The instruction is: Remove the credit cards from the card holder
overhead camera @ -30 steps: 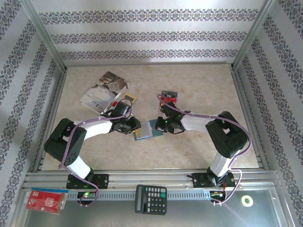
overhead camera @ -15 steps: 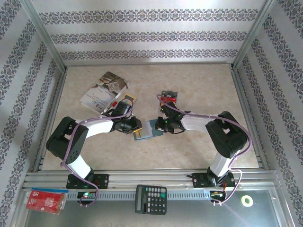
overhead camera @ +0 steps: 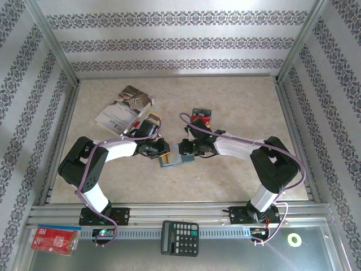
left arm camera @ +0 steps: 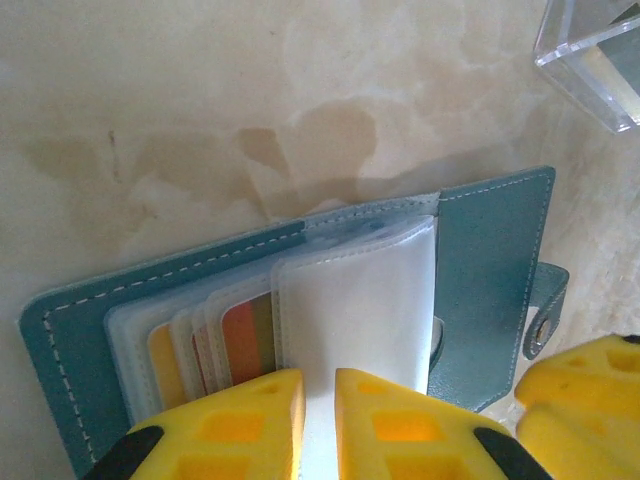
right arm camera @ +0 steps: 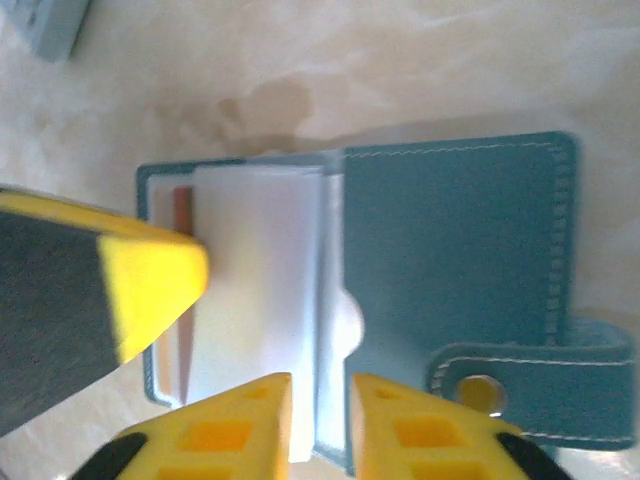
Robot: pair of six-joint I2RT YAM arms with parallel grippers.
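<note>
The card holder [overhead camera: 174, 159] lies open in the middle of the table [overhead camera: 237, 101], between the left gripper [overhead camera: 163, 151] and the right gripper [overhead camera: 185, 149]; no card reads from up there.

At the left wrist the jaws are nearly closed, over a clear sleeve [left arm camera: 355, 300]. The credit cards [left arm camera: 245, 345] show as coloured edges behind it. That sleeve looks floppy and slick, so I'd take a stiff card by its edge.

At the right wrist the jaws stand slightly apart astride the sleeves' edge. Whether they pinch it, I cannot tell.
</note>
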